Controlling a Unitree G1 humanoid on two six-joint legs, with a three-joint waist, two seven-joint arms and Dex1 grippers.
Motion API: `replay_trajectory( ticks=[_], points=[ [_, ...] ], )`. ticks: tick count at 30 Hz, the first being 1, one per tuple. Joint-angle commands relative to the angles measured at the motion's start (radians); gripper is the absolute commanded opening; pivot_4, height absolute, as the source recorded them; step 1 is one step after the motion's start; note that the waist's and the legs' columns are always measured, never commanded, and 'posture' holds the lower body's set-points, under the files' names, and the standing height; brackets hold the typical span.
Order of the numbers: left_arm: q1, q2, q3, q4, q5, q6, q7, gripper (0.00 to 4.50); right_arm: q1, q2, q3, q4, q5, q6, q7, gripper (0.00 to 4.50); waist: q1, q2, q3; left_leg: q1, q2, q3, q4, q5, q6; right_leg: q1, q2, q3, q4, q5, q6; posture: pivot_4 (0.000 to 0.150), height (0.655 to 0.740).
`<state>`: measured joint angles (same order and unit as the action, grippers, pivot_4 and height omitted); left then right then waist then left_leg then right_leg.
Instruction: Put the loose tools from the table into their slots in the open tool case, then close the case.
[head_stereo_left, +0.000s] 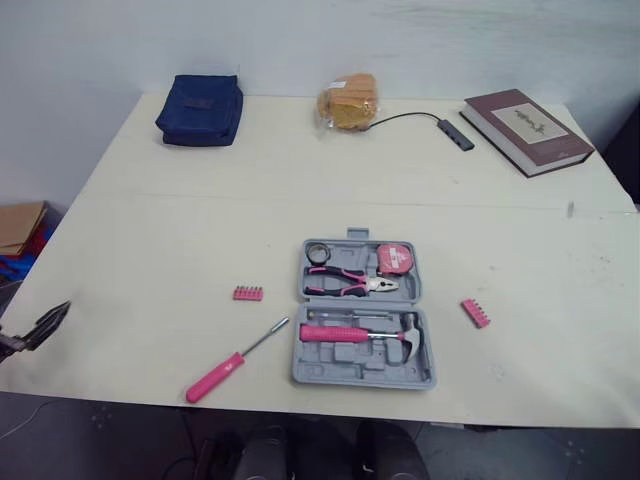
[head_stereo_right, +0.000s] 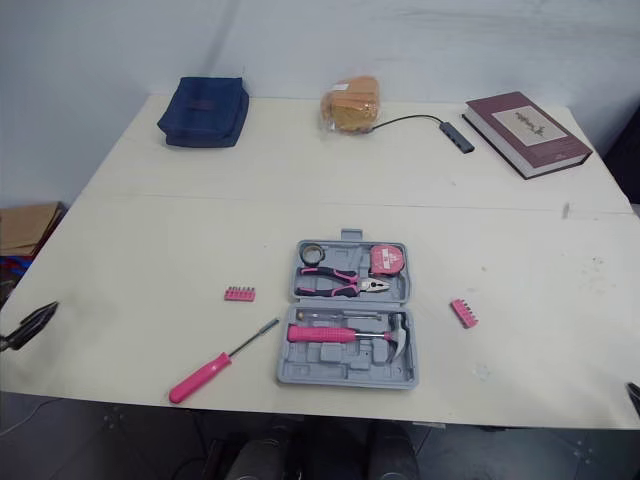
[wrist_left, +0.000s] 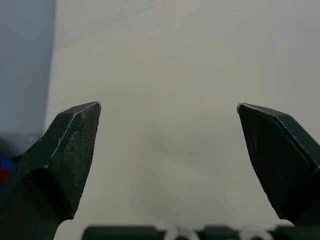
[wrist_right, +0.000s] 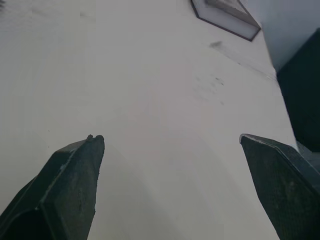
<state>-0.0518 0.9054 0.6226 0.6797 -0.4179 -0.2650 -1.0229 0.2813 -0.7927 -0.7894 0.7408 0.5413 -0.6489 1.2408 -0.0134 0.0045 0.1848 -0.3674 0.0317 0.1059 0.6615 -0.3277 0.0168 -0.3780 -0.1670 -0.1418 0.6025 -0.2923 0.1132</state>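
Observation:
The grey tool case (head_stereo_left: 360, 375) lies open near the table's front middle. It holds pink-handled pliers (head_stereo_left: 345, 284), a pink tape measure (head_stereo_left: 397, 258) and a pink-handled hammer (head_stereo_left: 362, 334). A pink screwdriver (head_stereo_left: 226, 369) lies loose to the case's front left. One pink bit strip (head_stereo_left: 247, 293) rests left of the case and another (head_stereo_left: 475, 312) right of it. My left gripper (head_stereo_left: 50, 322) hovers open at the table's front-left edge, far from the tools. In the wrist views, my left gripper (wrist_left: 169, 105) and right gripper (wrist_right: 170, 137) are both open over bare tabletop, holding nothing.
Along the table's back sit a navy pouch (head_stereo_left: 200, 110), a bag of bread (head_stereo_left: 349, 102), a USB hub on a cable (head_stereo_left: 455, 133) and a maroon book (head_stereo_left: 527, 130). A cardboard box (head_stereo_left: 20, 225) stands on the floor to the left.

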Motion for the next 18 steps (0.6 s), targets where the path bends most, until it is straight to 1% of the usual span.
replay_trajectory(
  ticks=[1,2,3,6,8,12,14,18],
  points=[
    [-0.005,0.005,-0.016,-0.087,-0.027,0.032,-0.029,4.41,0.002,0.011,0.011,-0.108,0.041,0.039,0.009,4.5,0.001,0.0,0.0,0.0,0.0,0.0,0.0,0.001,-0.001,0.0,0.0,0.0,0.0,0.0,0.0,0.15,0.74],
    [-0.014,0.0,-0.042,-0.12,-0.027,0.045,-0.048,4.41,-0.004,0.022,0.029,-0.161,0.05,0.057,0.009,4.5,0.001,0.0,0.0,0.0,0.0,0.001,-0.001,0.003,-0.006,-0.001,0.001,0.0,0.0,0.0,0.0,0.15,0.74],
    [-0.02,-0.003,-0.059,-0.143,-0.027,0.055,-0.06,4.41,-0.007,0.03,0.042,-0.199,0.056,0.071,0.009,4.5,0.001,0.0,0.0,0.0,0.0,0.002,-0.002,0.003,-0.006,-0.001,0.001,0.0,-0.001,0.0,0.0,0.15,0.74],
    [-0.08,-0.008,-0.206,-0.25,-0.023,0.108,-0.193,4.41,-0.031,0.065,0.149,-0.445,0.098,0.161,0.01,4.5,0.004,0.0,0.001,0.0,-0.001,0.004,-0.003,0.003,-0.005,-0.002,0.002,-0.002,-0.001,0.0,0.001,0.15,0.74],
    [-0.12,-0.004,-0.281,-0.275,-0.005,0.115,-0.262,4.41,-0.033,0.079,0.196,-0.559,0.109,0.22,-0.003,4.5,0.008,0.001,0.001,0.0,-0.001,0.006,-0.001,0.004,-0.004,-0.002,0.002,-0.003,0.0,0.001,0.002,0.15,0.74],
    [-0.23,-0.03,-0.397,-0.264,0.03,0.126,-0.319,4.41,-0.016,0.086,0.276,-0.721,0.105,0.315,-0.019,4.5,0.015,0.0,0.001,-0.003,-0.001,0.011,-0.001,0.005,-0.003,-0.009,0.003,0.003,0.004,0.002,0.002,0.15,0.74],
    [-0.304,-0.057,-0.461,-0.242,0.054,0.133,-0.35,4.41,-0.011,0.082,0.32,-0.807,0.119,0.364,-0.009,4.5,0.02,0.0,0.001,-0.005,-0.002,0.013,-0.001,0.007,0.001,-0.013,0.008,0.004,0.006,0.002,0.002,0.15,0.74],
    [-0.388,-0.088,-0.534,-0.191,0.086,0.145,-0.403,4.41,-0.018,0.082,0.356,-0.89,0.129,0.419,-0.006,4.5,0.019,-0.001,0.001,-0.005,-0.001,0.017,0.001,0.007,0.003,-0.013,0.011,0.008,0.008,0.003,0.004,0.15,0.74]
  ],
)
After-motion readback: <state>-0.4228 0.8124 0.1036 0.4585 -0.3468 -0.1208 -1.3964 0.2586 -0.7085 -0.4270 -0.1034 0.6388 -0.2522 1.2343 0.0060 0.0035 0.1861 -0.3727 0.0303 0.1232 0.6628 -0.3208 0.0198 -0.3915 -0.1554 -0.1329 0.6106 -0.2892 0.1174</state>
